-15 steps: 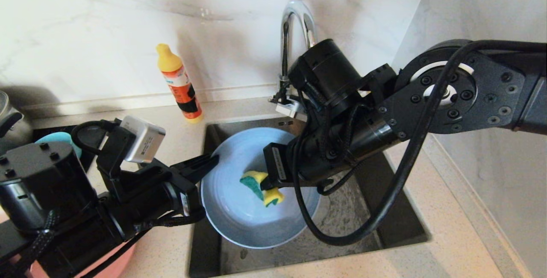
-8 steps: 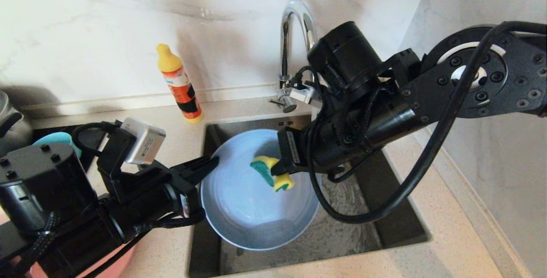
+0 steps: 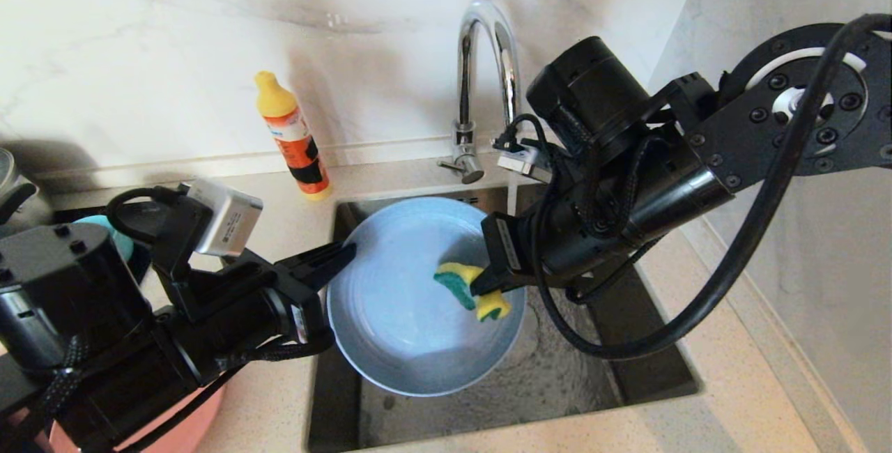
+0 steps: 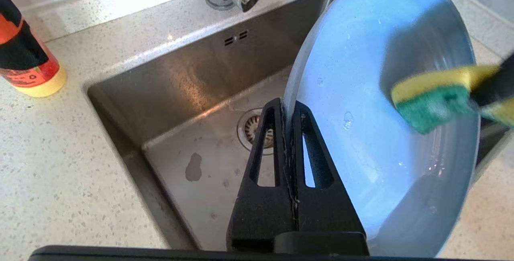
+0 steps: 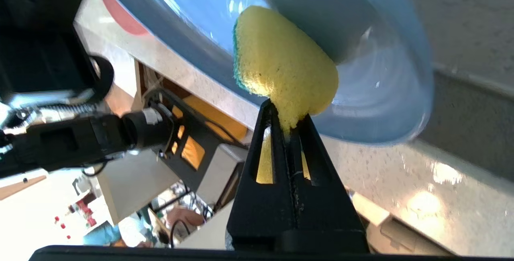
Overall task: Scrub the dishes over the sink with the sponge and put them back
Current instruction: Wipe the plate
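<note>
Over the sink (image 3: 648, 369), our left gripper (image 3: 341, 258) pinched the tilted plate's (image 3: 404, 313) rim while our right gripper (image 3: 488, 286) pressed the clamped sponge (image 3: 474, 290) against its face.

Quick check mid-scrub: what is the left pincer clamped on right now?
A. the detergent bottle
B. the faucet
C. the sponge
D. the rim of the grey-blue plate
D: the left pincer is shut on the rim of the grey-blue plate, holding it tilted over the sink, while the right pincer holds the sponge against the plate's face.
</note>
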You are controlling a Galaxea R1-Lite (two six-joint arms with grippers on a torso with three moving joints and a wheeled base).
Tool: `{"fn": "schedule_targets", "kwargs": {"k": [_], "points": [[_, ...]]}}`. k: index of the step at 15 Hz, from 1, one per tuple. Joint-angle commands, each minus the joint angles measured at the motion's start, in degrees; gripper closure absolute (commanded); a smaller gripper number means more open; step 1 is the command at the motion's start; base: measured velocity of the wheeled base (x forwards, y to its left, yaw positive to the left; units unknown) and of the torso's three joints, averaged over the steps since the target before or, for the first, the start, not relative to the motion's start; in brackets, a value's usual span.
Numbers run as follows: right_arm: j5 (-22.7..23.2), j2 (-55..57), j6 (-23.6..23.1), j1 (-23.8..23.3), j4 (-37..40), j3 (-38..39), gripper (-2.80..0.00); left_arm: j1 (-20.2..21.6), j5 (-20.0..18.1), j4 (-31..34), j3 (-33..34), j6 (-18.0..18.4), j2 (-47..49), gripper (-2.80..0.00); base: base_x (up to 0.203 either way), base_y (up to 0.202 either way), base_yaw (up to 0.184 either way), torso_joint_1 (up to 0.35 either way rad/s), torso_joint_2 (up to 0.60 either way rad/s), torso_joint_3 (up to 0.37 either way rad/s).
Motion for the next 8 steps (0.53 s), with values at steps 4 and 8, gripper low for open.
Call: {"fn": "schedule_targets", "kwargs": {"k": [4,8], "points": [[0.4,1.3,0.3,1.5,2.0,0.9,0.0,0.1,0.1,-0.4,-0.2,-0.1,-0.3,0.0,0.0,0.0,0.0,0.0,0.0,0.0],[0.3,3.3,0.3,4.6,1.5,0.3,0.0,0.1,0.2,-0.4,-0.4,-0.2,0.0,0.0,0.0,0.0,0.0,0.0,0.0,0.0]]}}
